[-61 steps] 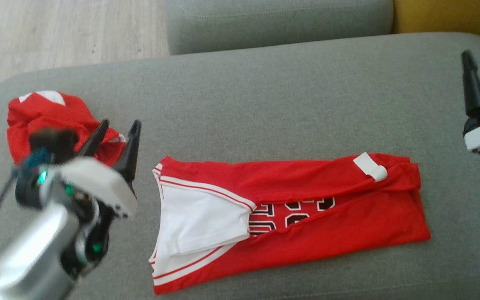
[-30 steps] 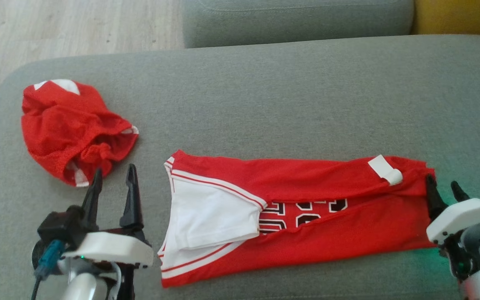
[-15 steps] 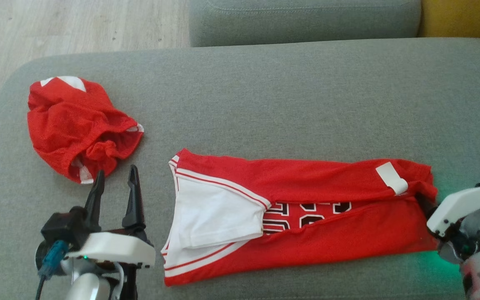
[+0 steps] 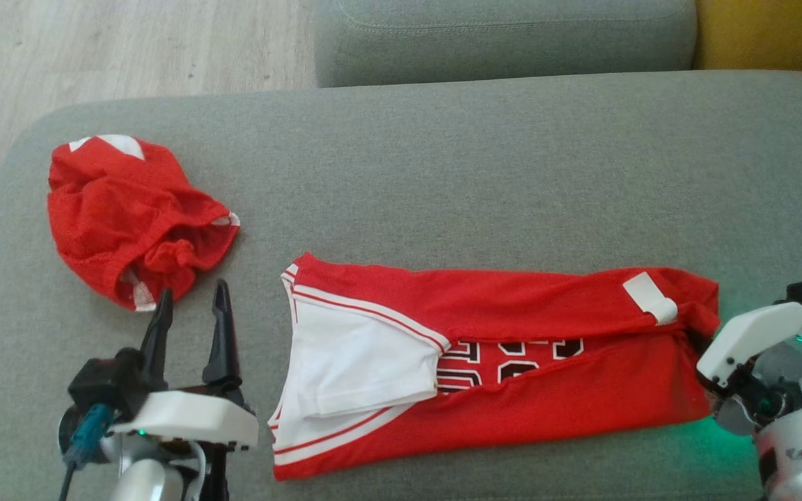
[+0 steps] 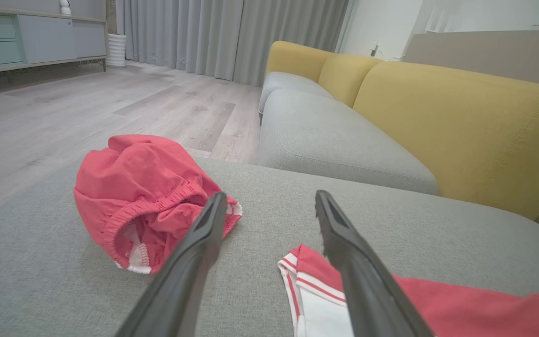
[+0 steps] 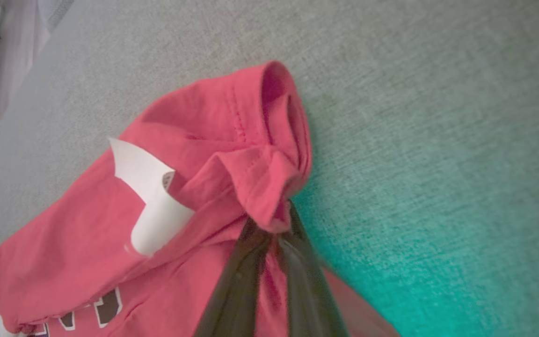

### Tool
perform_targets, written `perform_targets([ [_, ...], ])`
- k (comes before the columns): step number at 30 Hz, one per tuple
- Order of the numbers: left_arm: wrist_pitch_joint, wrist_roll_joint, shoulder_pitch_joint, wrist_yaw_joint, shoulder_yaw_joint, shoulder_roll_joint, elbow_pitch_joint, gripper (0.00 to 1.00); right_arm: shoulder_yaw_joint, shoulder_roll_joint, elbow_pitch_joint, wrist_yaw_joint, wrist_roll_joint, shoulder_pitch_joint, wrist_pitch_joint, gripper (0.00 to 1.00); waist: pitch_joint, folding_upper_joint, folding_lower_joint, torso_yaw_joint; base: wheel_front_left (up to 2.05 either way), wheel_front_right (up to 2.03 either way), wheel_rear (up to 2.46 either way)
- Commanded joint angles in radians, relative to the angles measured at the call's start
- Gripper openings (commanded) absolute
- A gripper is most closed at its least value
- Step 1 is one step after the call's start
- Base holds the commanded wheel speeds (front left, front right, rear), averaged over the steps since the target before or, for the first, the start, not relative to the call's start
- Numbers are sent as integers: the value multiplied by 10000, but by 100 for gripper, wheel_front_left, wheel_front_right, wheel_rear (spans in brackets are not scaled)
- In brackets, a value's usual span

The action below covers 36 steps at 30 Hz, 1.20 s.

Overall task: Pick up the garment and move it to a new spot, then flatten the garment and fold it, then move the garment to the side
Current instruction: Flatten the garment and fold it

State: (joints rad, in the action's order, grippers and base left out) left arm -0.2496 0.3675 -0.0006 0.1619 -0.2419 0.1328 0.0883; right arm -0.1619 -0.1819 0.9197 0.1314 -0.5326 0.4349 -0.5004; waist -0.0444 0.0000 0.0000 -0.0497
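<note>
Our right end effector (image 6: 272,231) clamps a bunched edge of the floppy red-and-white fabric jersey (image 4: 582,396); left end effector (image 4: 189,306) gapes empty.

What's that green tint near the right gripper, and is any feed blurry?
Head view: sharp, evenly lit, a green glow on the cushion right of the jersey. Right wrist view: teal light washes the cushion; the right gripper, shut on the jersey hem, looks soft near the lens. Left wrist view: clear, wide-angle bend, reds pale.
</note>
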Motion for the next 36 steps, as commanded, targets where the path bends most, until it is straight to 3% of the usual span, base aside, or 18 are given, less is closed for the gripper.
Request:
perform_targets([
  [1,-122,-125,-243,-37,462,2,-327,100,327,105,-365,-7,-84,42,2,0,37,0,0,25,0,0,0],
  [8,-122,-187,-125,-134,580,-101,-280,100,-42,-1490,-1649,-7,303,-85,-255,0,127,0,0,103,0,0,0],
  [14,-122,-226,-48,-204,688,-169,-228,100,-663,-1898,-2631,-7,547,-234,-804,0,254,0,0,131,0,0,0],
  [19,-122,-240,7,-246,740,-221,-171,100,-666,-1290,-3848,-7,28,-540,-1483,0,371,0,0,93,0,0,0],
  [30,-122,-242,87,-376,803,-230,89,100,232,713,-8249,-7,-1405,-2236,-2917,0,665,0,0,-636,0,0,0],
  [36,-76,-228,-48,-455,711,-166,247,100,1086,1278,-8969,-7,-2467,-2803,-3182,0,656,0,0,-1301,0,0,0],
])
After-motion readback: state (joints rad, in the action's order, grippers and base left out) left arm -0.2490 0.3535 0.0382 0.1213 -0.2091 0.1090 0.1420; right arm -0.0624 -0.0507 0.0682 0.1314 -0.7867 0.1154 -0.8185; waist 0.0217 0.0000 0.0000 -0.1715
